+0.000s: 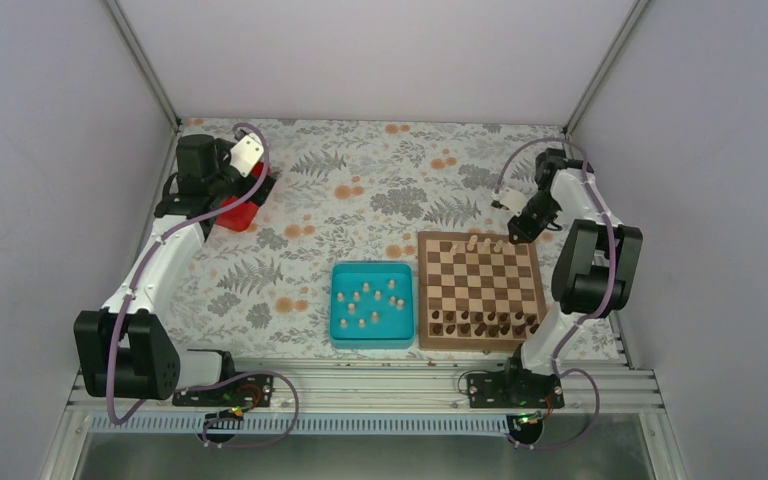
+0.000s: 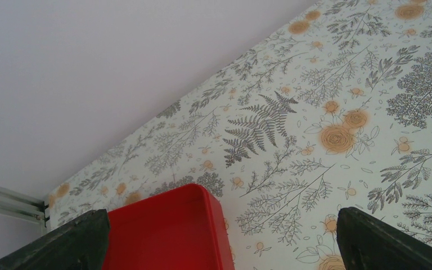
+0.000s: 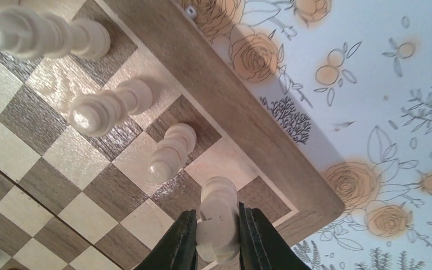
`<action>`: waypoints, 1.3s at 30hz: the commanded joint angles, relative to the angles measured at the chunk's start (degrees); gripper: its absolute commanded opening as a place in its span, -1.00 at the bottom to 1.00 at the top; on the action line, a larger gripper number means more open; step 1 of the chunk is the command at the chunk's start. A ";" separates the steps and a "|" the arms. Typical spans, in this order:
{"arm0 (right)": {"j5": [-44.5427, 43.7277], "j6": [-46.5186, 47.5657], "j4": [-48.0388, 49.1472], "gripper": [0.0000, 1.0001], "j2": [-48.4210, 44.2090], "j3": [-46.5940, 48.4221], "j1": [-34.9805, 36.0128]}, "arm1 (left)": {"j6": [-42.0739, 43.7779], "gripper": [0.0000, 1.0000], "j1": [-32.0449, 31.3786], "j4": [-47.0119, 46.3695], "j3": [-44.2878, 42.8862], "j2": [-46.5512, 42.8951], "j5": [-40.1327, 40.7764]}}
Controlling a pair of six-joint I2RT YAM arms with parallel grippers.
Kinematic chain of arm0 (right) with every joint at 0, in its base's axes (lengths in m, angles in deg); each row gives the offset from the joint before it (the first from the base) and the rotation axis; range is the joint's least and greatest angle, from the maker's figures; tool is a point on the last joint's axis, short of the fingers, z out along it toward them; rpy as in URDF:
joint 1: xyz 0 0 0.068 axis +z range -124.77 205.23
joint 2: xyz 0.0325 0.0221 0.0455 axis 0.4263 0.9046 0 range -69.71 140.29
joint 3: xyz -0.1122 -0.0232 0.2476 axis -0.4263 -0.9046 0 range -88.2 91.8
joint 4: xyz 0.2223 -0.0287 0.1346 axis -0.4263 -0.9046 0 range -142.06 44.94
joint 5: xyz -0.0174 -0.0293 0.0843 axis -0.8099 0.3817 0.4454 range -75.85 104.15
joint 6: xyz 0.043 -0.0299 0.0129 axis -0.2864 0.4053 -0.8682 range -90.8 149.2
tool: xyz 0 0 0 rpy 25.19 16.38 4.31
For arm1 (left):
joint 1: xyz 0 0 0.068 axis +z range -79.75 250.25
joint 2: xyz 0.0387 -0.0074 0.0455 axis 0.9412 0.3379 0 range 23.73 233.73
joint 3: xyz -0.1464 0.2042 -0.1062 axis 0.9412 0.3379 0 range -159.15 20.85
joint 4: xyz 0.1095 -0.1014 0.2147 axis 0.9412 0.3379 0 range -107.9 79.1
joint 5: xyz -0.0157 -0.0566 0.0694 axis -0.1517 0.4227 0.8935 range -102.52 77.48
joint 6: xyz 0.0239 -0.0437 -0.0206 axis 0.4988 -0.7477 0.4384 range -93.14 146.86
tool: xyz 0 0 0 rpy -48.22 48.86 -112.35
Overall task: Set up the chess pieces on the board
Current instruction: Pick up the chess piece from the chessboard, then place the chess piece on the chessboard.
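Observation:
The board (image 1: pixel 480 290) lies right of centre, with four pale chess pieces (image 1: pixel 472 243) on its far row. Several more pale pieces (image 1: pixel 365 300) lie in the teal tray (image 1: pixel 340 335). My right gripper (image 1: pixel 513 232) hangs over the board's far right corner. In the right wrist view the gripper (image 3: pixel 218 239) is shut on a pale piece (image 3: pixel 218 216), held upright with its base at the corner squares of the board (image 3: pixel 247 121). Three of the other pale pieces (image 3: pixel 171 149) stand in a row beside it. My left gripper (image 2: pixel 220 225) is open and empty, far from the board.
Dark brown chessmen (image 1: pixel 485 322) line the board's near rows. A red box (image 1: pixel 239 213) sits at the far left under my left gripper and also shows in the left wrist view (image 2: pixel 163 230). A floral cloth covers the table; walls close three sides.

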 commanded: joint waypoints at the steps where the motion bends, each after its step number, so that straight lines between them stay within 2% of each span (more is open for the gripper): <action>1: -0.38 -1.19 -1.12 -0.68 0.88 2.89 1.07 | 0.26 1.00 0.14 -1.43 0.51 -0.18 -0.09; 26: -1.36 -1.41 0.49 -0.66 3.37 -0.02 1.35 | 0.35 1.00 0.22 -1.03 0.43 -0.10 -0.15; 39: -1.14 -1.25 1.67 -0.55 2.83 -1.12 1.31 | 0.30 1.00 0.21 -0.73 0.07 -0.21 -0.31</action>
